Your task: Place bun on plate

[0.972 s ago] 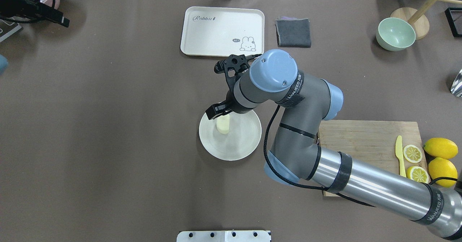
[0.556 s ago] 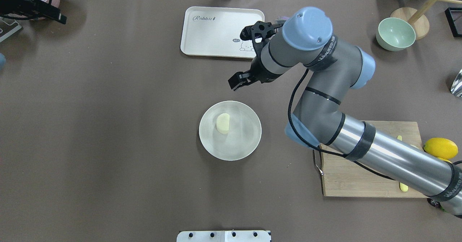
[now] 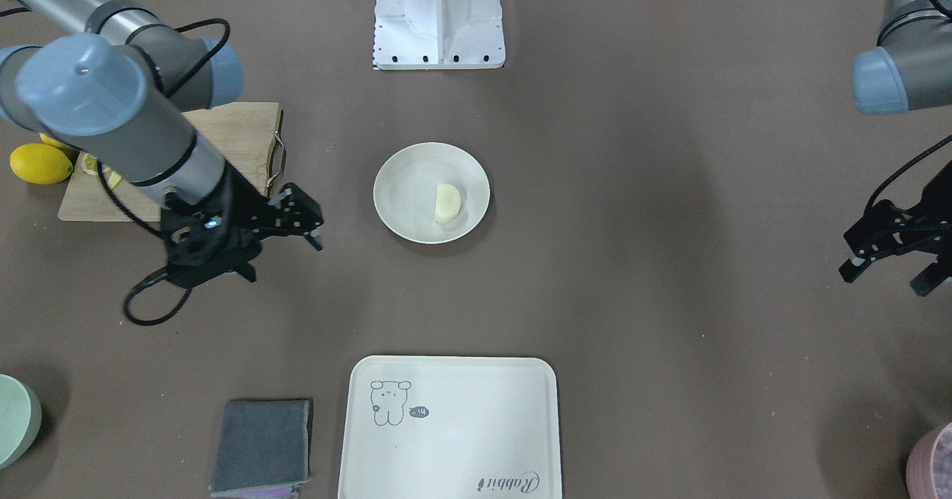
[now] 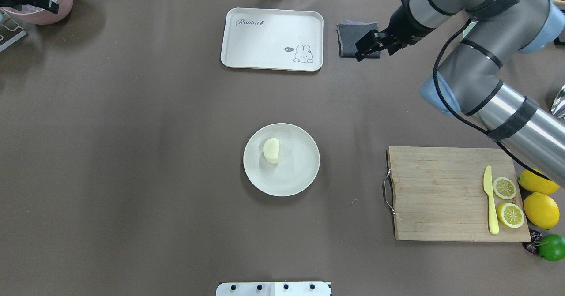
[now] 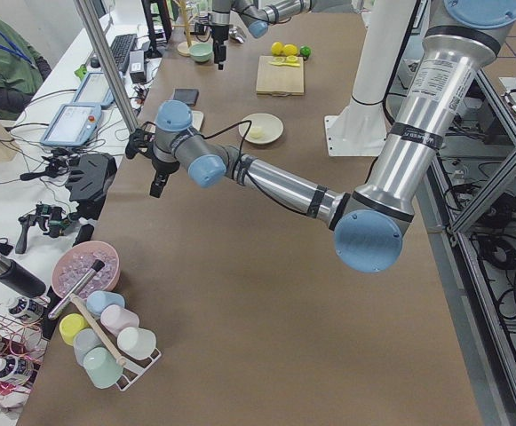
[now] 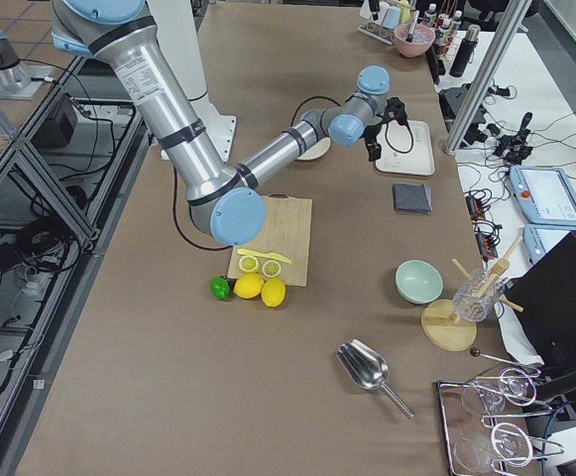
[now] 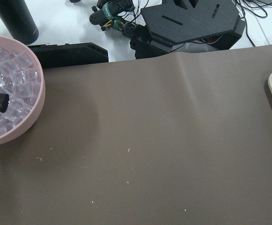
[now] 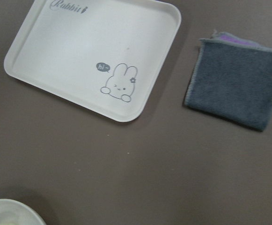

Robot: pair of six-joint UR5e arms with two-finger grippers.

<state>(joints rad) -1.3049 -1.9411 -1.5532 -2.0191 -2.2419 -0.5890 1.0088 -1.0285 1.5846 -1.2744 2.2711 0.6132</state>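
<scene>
The bun, a pale cream lump with one flat side, lies on the left part of the round off-white plate at mid-table, with nothing touching it. The front-facing view shows the same bun on the plate. My right gripper hangs open and empty over bare table short of the grey cloth, far beyond and to the right of the plate; it is also seen from the front. My left gripper stands open and empty at the table's far left end. The plate's rim just shows in the right wrist view.
A cream tray with a rabbit drawing lies beyond the plate, a folded grey cloth beside it. A wooden board at right holds a yellow knife and lemon halves, with lemons and a lime beside. A green bowl and a pink ice bowl stand at the far corners.
My right gripper has drawn away from the plate, up and toward the far right, leaving the bun lying on the plate. The bun has not moved since.
</scene>
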